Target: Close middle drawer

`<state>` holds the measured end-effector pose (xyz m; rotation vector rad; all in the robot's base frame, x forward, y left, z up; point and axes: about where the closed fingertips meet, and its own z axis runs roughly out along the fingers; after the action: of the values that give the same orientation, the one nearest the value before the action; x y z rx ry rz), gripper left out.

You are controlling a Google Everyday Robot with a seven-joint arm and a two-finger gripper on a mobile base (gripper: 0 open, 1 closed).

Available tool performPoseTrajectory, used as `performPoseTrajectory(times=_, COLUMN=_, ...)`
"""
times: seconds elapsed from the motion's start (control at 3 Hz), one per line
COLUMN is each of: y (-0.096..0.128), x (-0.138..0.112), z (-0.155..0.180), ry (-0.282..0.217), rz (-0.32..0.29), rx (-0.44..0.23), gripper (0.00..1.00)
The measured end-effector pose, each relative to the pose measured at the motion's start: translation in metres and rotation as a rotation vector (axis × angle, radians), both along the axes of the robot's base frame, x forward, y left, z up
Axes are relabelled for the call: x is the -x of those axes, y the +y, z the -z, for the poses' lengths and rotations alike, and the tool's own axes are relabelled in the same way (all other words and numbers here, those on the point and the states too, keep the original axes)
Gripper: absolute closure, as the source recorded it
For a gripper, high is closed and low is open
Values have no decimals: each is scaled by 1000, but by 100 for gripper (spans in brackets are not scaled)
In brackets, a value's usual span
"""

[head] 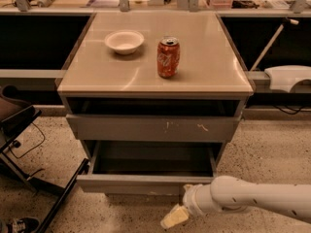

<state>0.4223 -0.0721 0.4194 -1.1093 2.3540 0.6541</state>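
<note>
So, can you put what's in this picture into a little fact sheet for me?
Cabinet top: white bowl and red soda can, standing apart
Top drawer: scratched front, slightly out
Middle drawer: pulled well out, not yet closed
Gripper: low, just before the middle drawer's front, right of centre; contact unclear
Arm: white, reaching in from the right

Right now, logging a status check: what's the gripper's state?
The gripper: open or shut cannot be told; it sits low, just in front of the middle drawer.
</note>
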Motion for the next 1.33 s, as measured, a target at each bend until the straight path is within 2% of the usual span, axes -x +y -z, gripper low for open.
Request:
performPoseTrajectory(times=0.33, y=16, x=-39, z=-4, ry=-27, rz=1, rx=-40, gripper=0)
performPoseTrajectory(times=0.67, y=16, x=-39, z=-4, ry=-27, rz=1, rx=-40, gripper=0)
performPoseTrajectory(times=1.33, y=26, x=-64, z=-3, ry=-13, rz=-1, rx=-72, gripper=0)
